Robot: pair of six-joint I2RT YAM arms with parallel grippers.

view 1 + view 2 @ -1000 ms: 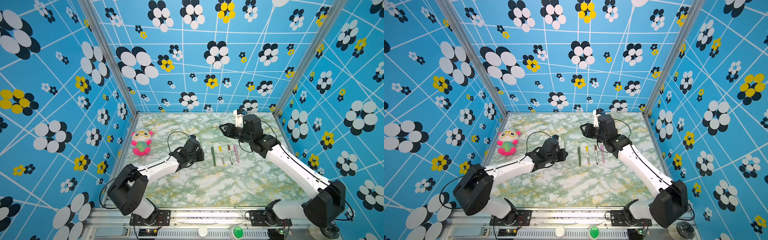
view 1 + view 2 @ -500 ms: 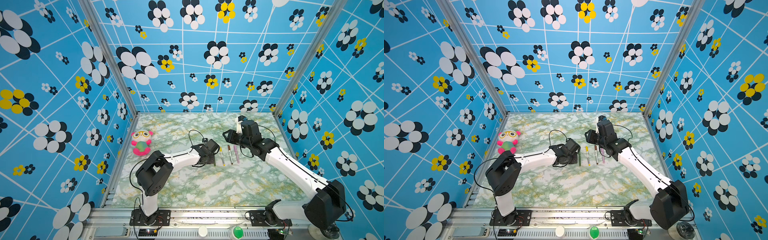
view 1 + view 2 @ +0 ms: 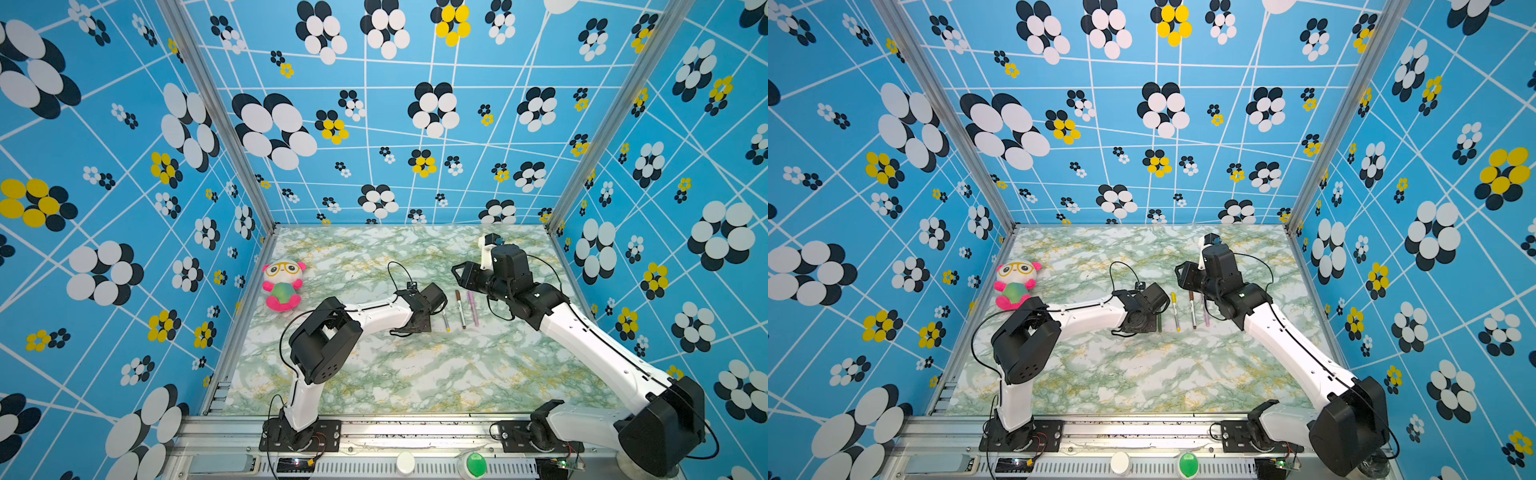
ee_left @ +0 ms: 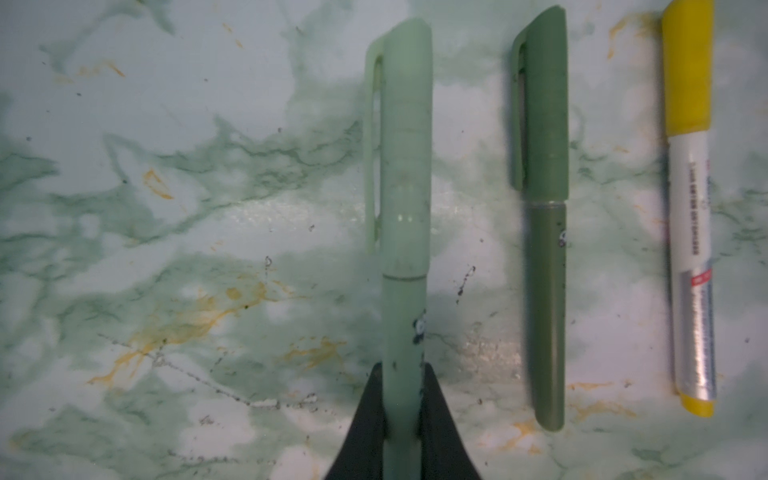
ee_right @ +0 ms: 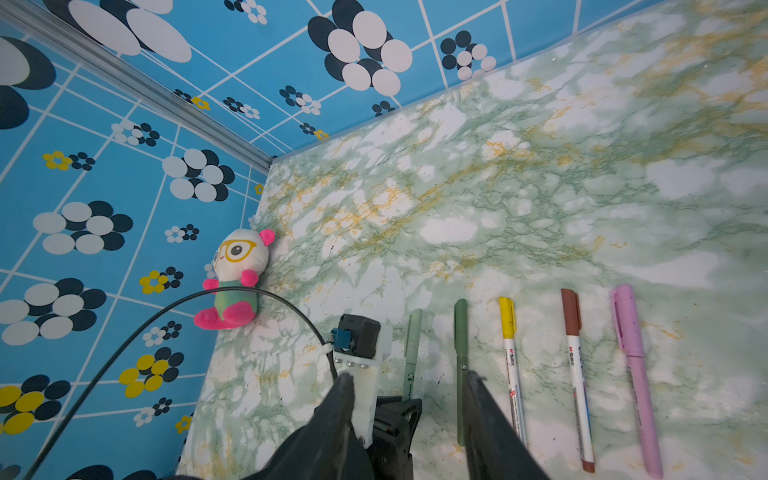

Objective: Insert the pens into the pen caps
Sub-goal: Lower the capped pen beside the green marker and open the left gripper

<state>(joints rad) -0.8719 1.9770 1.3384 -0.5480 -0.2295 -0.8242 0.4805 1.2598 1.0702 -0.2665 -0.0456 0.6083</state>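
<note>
Left gripper [image 4: 403, 372] moved right, clamped on pale green pen [image 4: 403, 316]; right gripper [image 5: 409, 376] apart.

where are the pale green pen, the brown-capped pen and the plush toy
pale green pen [image 4: 405, 249]: left wrist view, lower part of its cap
brown-capped pen [image 5: 578, 380]: right wrist view, middle of its white barrel
plush toy [image 5: 232, 297]: right wrist view, its green belly
</note>
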